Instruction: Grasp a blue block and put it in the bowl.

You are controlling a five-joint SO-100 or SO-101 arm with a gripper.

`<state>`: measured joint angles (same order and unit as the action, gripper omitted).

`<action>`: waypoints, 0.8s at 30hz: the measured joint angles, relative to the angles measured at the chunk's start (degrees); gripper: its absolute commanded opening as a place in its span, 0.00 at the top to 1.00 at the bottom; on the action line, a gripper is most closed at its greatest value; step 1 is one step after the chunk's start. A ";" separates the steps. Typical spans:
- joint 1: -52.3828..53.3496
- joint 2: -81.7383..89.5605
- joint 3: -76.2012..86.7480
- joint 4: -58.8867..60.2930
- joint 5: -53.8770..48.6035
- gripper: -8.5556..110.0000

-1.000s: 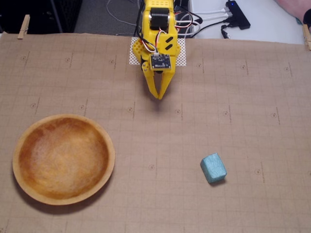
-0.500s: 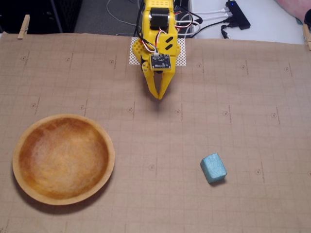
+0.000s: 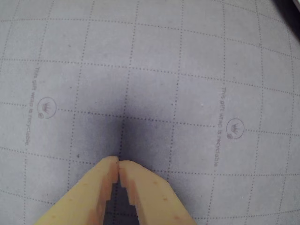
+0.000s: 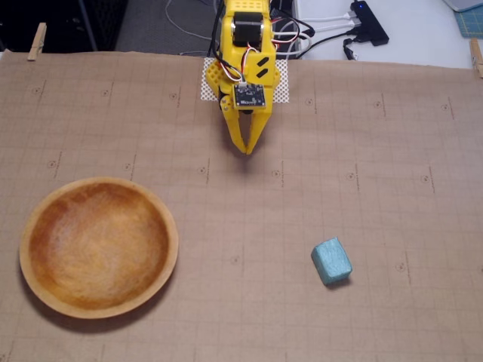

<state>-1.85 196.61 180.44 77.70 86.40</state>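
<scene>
The teal-blue block [image 4: 331, 261] lies on the brown gridded paper at the lower right of the fixed view. At the lower left sits the wide wooden bowl [image 4: 98, 246], with nothing in it. My yellow gripper [image 4: 247, 150] hangs near the top centre, far from both, its fingers pressed together and holding nothing. In the wrist view the gripper [image 3: 118, 162] shows its tips touching above bare paper; no block appears there, and only the bowl's edge at the top right corner.
The kraft paper [image 4: 362, 151] covers the table and is held by clothespins [image 4: 36, 41] at its far corners. Cables and a black hub [image 4: 367, 23] lie behind the arm's base, beyond the paper's far edge.
None on the table: arm, block and bowl stay where they were. A pinkish shape at the top right corner has left the view.
</scene>
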 measured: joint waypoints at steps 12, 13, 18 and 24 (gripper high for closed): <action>0.00 0.00 0.00 0.00 0.00 0.96; 0.00 0.00 0.00 0.00 0.00 0.96; 0.00 0.00 0.00 0.00 0.00 0.96; 0.00 0.00 -1.41 -1.67 1.14 0.96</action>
<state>-1.85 196.61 179.03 76.03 87.54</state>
